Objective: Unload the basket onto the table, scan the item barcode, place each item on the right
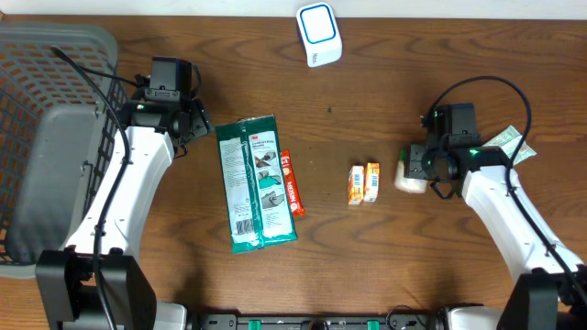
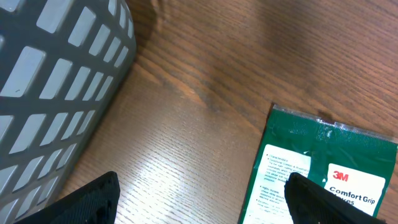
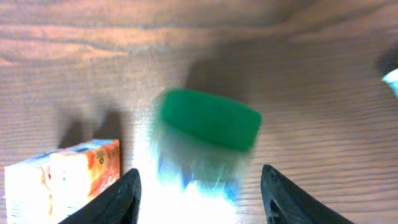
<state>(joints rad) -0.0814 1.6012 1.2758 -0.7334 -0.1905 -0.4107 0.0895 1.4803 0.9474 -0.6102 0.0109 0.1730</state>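
Wood table [image 3: 323, 56]: bottle [image 3: 202, 155], long axis along R gripper [image 3: 200, 179], cap [image 3: 210, 119] outward.

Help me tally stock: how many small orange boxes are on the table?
2. One box lies mid-table, right of the green pack; the other box lies beside it, farther right. None seems hidden.

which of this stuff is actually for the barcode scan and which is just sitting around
For the job:
- white-and-blue scanner
- green-capped bottle, between the fingers of the right gripper

Lying about:
- grey basket
- green 3M pack
- red packet
- two orange boxes
- green-and-white packet
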